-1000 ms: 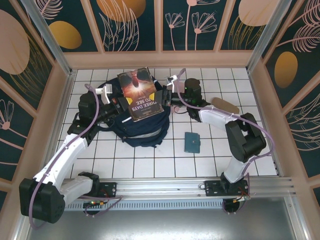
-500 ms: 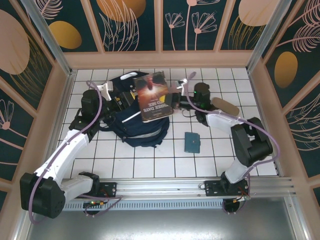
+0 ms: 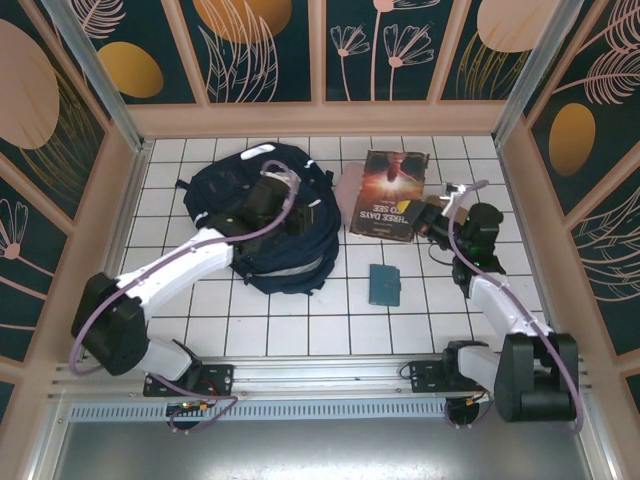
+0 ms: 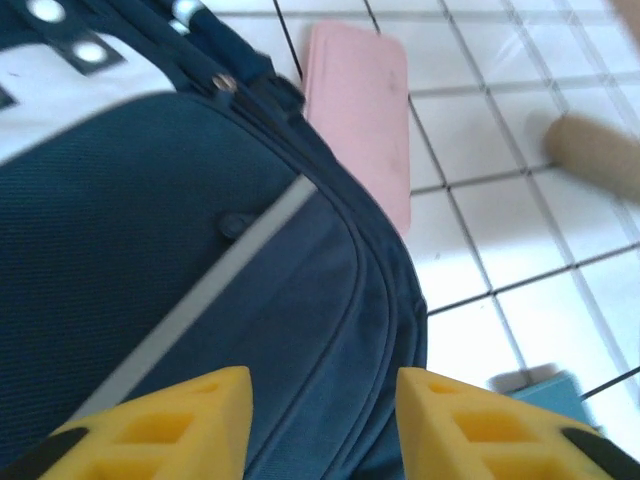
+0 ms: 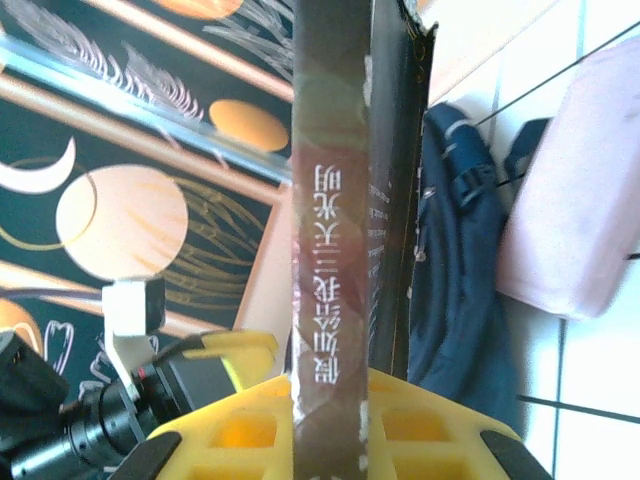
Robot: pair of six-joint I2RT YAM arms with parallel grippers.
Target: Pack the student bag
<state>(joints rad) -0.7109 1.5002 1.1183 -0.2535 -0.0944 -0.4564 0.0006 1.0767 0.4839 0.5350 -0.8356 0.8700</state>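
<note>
The navy student bag (image 3: 262, 225) lies at the back left of the tiled floor, and its fabric and white stripe run under the left wrist camera (image 4: 200, 250). My left gripper (image 3: 298, 207) hangs just over the bag's right side, open (image 4: 325, 420) with nothing between its yellow fingers. To the right of the bag, my right gripper (image 3: 430, 215) is shut on the near edge of a dark book (image 3: 392, 182) titled "Three Days to See". The right wrist view has the book's spine (image 5: 330, 200) standing up between the pads, with the bag (image 5: 460, 270) behind it.
A pink flat case (image 3: 349, 196) (image 4: 362, 115) lies between the bag and the book. A teal wallet (image 3: 383, 284) sits on the tiles in front of them. A tan roll (image 4: 595, 155) lies farther right. Wooden walls enclose the floor on three sides.
My right arm has carried the book from above the bag to the right, off the bag. My left arm has swung from the bag's left side to over its right side.
</note>
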